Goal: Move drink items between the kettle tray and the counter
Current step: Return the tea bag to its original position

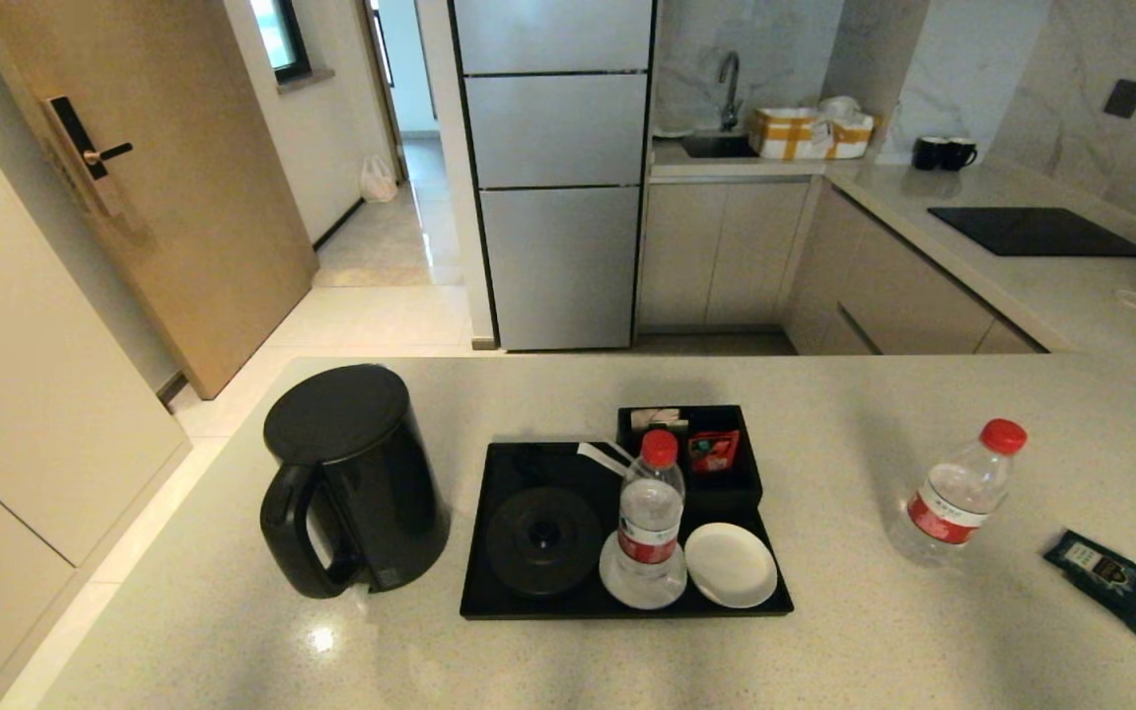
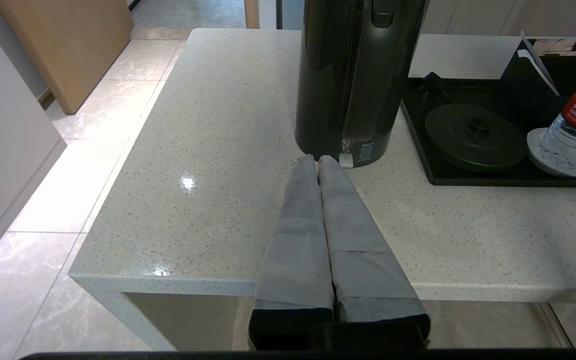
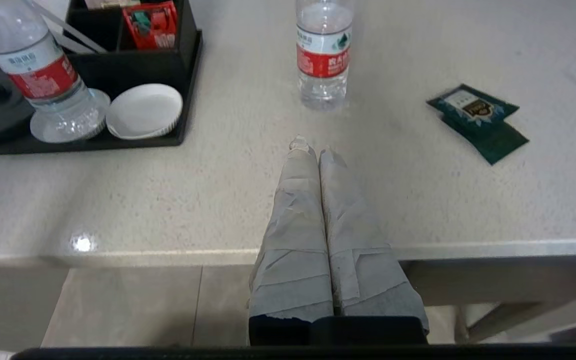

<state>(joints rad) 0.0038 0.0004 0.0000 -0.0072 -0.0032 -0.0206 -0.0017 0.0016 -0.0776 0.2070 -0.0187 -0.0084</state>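
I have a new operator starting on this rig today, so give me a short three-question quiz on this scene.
1. True or false: both water bottles stand on the kettle tray.
2. What lies on the counter to the right of the bottle on the counter? A) a spoon B) dark teal sachets C) a mug
3. Fill in: the black kettle stands on the ____, not on its round base.

Key
1. False: the bottle on the tray stands on a white coaster; the other stands on the counter.
2. B
3. counter, left of the tray.
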